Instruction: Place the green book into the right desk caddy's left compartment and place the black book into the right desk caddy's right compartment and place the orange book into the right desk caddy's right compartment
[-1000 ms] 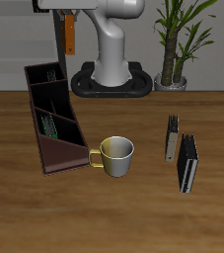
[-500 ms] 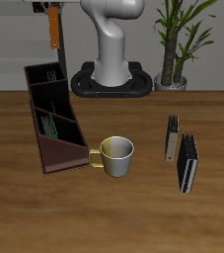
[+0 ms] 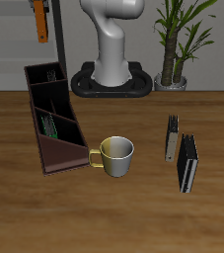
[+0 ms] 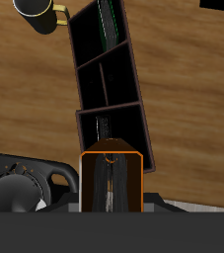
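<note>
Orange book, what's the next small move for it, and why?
Probably carry the orange book further left and turn it, still high up, before lowering it toward the caddy's right compartment. The book hangs upright high above that end section and, in the wrist view, looks not quite in line with it yet. The section seems to have room beside the black book standing in it.

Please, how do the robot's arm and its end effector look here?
The arm is a thick, rounded, glossy white-grey column on a round black base. No cables or markings show. The end effector is mostly cut off by the frame, so its look is unclear.
</note>
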You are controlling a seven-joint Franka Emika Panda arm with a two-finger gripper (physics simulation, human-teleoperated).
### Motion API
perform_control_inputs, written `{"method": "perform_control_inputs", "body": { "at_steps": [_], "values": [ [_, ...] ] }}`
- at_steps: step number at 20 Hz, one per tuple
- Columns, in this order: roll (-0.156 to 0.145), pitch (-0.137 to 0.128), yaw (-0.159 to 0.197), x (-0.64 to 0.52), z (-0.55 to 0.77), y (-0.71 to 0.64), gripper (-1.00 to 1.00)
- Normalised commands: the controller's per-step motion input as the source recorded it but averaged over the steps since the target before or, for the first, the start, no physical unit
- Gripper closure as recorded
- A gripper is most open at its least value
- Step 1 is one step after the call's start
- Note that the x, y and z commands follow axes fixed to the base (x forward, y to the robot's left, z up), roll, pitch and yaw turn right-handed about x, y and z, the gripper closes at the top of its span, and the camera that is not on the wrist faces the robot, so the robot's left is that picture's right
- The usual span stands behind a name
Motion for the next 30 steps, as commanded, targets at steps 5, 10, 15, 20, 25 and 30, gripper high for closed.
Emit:
{"method": "perform_control_inputs", "body": {
  "at_steps": [5, 10, 15, 20, 25, 30],
  "values": [
    [0.017, 0.013, -0.031, 0.27, 0.26, -0.52, 1.00],
    [0.025, 0.032, 0.021, 0.20, -0.01, -0.14, 1.00],
    [-0.032, 0.049, -0.051, 0.36, -0.13, -0.18, 1.00],
    [0.030, 0.043, 0.035, 0.11, -0.12, 0.05, 1.00],
    [0.016, 0.020, -0.023, 0.06, -0.04, -0.01, 1.00],
    [0.007, 0.008, 0.029, 0.09, -0.08, 0.06, 1.00]
  ]
}}
